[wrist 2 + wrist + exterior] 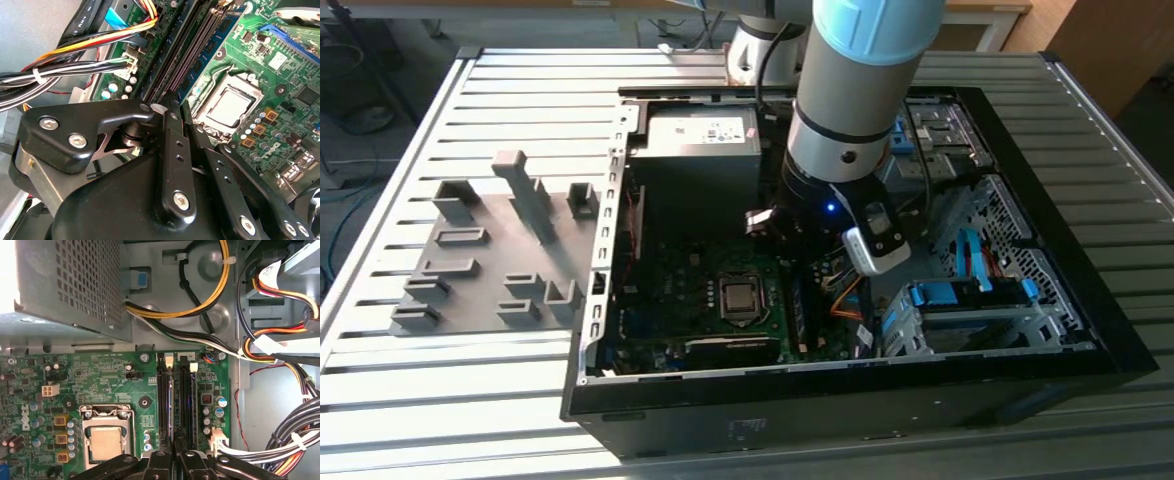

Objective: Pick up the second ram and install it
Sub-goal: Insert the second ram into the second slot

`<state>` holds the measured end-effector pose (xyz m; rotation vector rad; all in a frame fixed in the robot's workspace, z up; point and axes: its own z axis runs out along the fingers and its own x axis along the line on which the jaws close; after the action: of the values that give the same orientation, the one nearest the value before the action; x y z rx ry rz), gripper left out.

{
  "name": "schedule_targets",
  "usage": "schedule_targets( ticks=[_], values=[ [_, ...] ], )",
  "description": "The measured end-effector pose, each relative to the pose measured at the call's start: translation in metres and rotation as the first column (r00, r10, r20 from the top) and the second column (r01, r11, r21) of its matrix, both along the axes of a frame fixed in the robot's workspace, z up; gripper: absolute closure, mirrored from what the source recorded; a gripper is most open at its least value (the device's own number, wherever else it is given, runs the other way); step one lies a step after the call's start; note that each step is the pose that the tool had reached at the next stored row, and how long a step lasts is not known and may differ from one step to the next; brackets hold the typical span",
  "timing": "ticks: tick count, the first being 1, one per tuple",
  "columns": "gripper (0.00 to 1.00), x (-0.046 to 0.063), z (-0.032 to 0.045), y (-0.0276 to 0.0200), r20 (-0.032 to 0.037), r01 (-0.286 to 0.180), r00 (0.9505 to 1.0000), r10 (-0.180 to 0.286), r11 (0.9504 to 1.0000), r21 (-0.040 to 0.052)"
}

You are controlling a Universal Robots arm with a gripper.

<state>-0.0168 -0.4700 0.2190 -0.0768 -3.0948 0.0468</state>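
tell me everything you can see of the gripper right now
The black metal gripper hangs at the end of the grey arm, down inside the open black computer case, above the green motherboard. Its linkage arms look like matte black metal joined by silver screws and pivots. The fingers stand close together partway along the long black memory slots, beside the silver processor socket. Whether they pinch anything cannot be made out.
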Motion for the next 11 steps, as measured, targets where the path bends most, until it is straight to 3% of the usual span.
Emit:
schedule_targets(
  ticks=[11],
  values=[
    [0.86,0.0000,-0.0048,0.0000,0.0000,0.001,1.0000,-0.001,1.0000,0.0007]
  ],
)
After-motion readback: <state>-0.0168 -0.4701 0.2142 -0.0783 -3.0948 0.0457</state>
